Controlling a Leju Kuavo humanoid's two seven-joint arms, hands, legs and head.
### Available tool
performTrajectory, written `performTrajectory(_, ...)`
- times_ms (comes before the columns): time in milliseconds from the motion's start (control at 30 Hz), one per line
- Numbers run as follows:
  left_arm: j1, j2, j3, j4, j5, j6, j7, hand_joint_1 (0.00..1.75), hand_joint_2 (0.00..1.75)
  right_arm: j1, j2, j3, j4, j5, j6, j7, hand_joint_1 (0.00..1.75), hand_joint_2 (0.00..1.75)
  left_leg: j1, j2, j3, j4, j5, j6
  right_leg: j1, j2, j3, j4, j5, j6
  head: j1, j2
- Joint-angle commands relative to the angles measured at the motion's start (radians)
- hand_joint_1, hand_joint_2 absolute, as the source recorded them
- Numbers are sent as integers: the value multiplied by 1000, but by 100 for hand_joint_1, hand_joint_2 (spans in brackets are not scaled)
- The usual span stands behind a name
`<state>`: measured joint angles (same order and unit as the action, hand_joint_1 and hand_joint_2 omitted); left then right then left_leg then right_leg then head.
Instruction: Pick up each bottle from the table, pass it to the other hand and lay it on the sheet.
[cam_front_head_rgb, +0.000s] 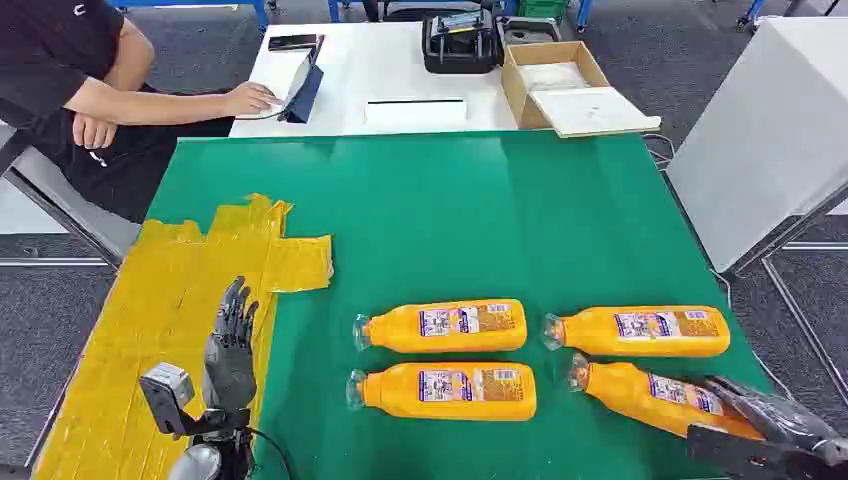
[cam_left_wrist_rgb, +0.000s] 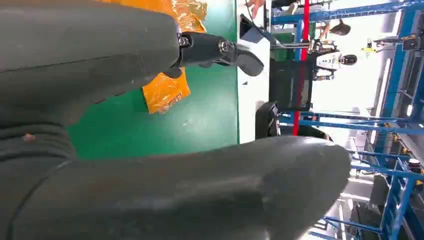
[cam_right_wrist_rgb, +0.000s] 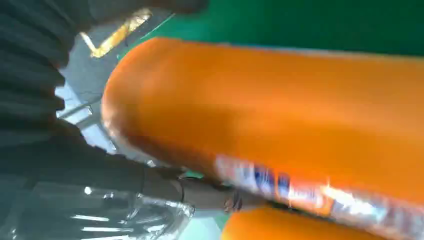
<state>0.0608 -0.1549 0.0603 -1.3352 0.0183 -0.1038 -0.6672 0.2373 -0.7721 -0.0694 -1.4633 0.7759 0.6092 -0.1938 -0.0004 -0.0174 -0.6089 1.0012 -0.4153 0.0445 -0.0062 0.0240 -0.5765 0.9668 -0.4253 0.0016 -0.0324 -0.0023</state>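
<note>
I see four orange bottles lying on their sides on the green counter (cam_front_head_rgb: 450, 215), toward its near right part, in two rows of two. All have their clear caps pointing toward the left edge, so their long axes run roughly parallel to the near edge. The far-left bottle (cam_front_head_rgb: 445, 326) and the near-left bottle (cam_front_head_rgb: 445, 391) lie just beside each other, apart by a thin strip of green. The far-right bottle (cam_front_head_rgb: 640, 331) lies level with the far-left one.

The near-right bottle (cam_front_head_rgb: 640, 397) is skewed, its cap end nearer the middle and its base angled toward the near right corner. My right hand (cam_front_head_rgb: 775, 425) is on that base end, dark fingers laid over it; in the right wrist view the orange body (cam_right_wrist_rgb: 280, 115) sits tight against the hand (cam_right_wrist_rgb: 60, 150), with a finger (cam_right_wrist_rgb: 200, 192) running under it. I read that as being about to grasp this bottle, which looks to be down on the counter.

My left hand (cam_front_head_rgb: 230, 345) is raised over the yellow sheet (cam_front_head_rgb: 160, 320) that covers the near left corner, fingers extended and apart, holding nothing.

At the far left a person (cam_front_head_rgb: 90, 90) sits at a white table (cam_front_head_rgb: 400, 70), which carries a cardboard box (cam_front_head_rgb: 560, 85).
</note>
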Motion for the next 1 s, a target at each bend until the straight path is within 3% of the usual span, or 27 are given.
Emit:
performTrajectory(33,10,15,12,-12,15,20,18,0,0,71,94,140,12,55,-45,148,175,175,1,0,3,-2,0,-2,1,-3,3,-3,0,-1,0,0)
performTrajectory(233,11,13,13,-11,15,19,18,0,0,55,117,150,43,74,-47,157,175,175,3,1,6,-1,-1,-2,4,-1,6,-3,0,-1,0,0)
performTrajectory(467,-5,13,16,-2,12,16,24,0,0,-76,199,169,201,118,-128,111,175,175,3,6,9,-2,-2,-1,4,2,9,-4,3,-1,1,0)
performTrajectory(567,-10,17,26,9,5,19,41,0,0,-35,206,91,48,9,-94,51,175,175,3,13,10,-3,-2,0,4,8,8,-4,5,-4,0,0)
performTrajectory(733,-8,17,29,9,4,19,43,0,0,-13,199,70,2,-3,-64,67,175,175,2,14,8,-1,-3,-1,3,10,5,-1,6,-4,0,0)
performTrajectory(833,-5,21,34,4,-4,23,59,0,0,12,185,-15,-114,-169,-47,-38,175,175,1,11,8,-1,-2,1,3,10,5,-1,6,-4,0,0)
performTrajectory(933,6,22,50,-25,-4,2,64,0,0,23,191,-232,-326,-437,89,-82,175,175,-1,12,4,2,-2,0,0,9,0,4,4,-4,1,0)
performTrajectory(967,8,21,54,-48,-10,4,78,0,175,-16,222,-294,-362,-533,157,-68,175,175,-2,13,3,1,0,1,-1,12,-1,3,6,-4,0,0)
performTrajectory(1000,9,19,56,-66,-8,0,80,0,175,-42,234,-310,-383,-576,181,-72,175,175,-2,13,2,1,1,0,-2,12,-1,3,6,-4,0,0)
